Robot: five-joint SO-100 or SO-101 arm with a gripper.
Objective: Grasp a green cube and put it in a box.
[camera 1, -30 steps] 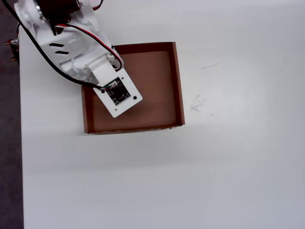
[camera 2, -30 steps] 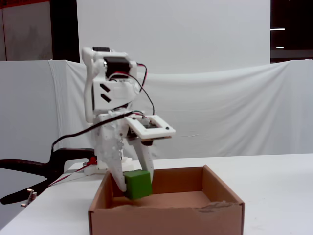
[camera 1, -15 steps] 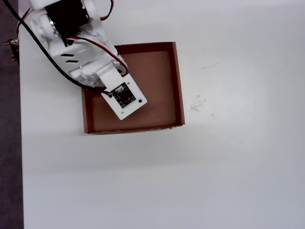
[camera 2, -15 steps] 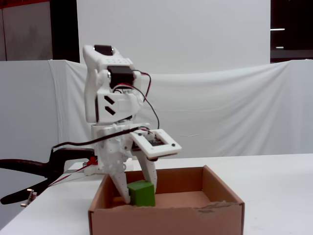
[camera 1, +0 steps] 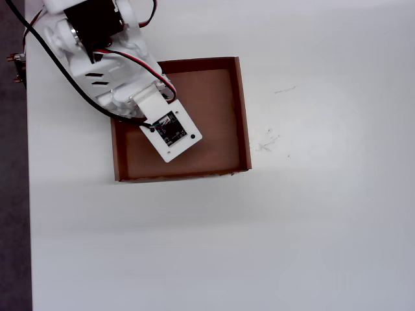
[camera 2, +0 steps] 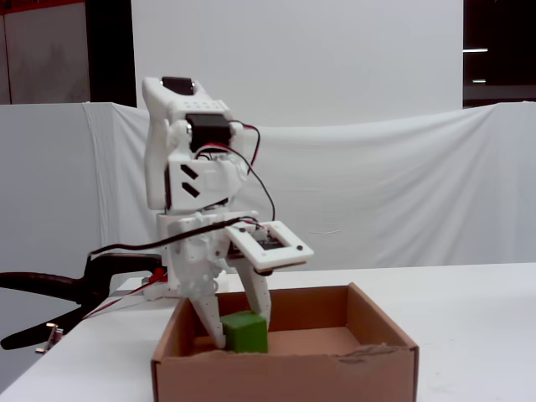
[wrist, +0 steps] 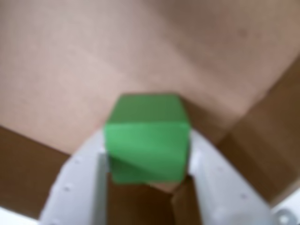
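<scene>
While the arm (camera 2: 188,167) leaned down over the box (camera 2: 381,331), the green cube (camera 2: 244,332) sat between the two white jaws, low inside the box. In the wrist view the green cube (wrist: 147,143) filled the middle of the picture, with one white finger (wrist: 77,183) touching its left side and the other (wrist: 218,183) touching its right side, so the jaws were closed on it. The cardboard floor of the box (wrist: 93,61) lay just behind the cube in that view, and a darker wall stood at the right. If the cube already rested on the floor, I cannot tell; in the fixed view its lower edge was hidden by the front wall of the box.

In the overhead view the cube was not visible, because the wrist and its small white camera plate (camera 1: 171,135) covered it. That plate hung over the left half of the box (camera 1: 241,116), near the middle of its depth. The box stood on the white desk (camera 1: 292,227), close to the left side of it, and black and red cables (camera 1: 71,87) ran along the arm.
</scene>
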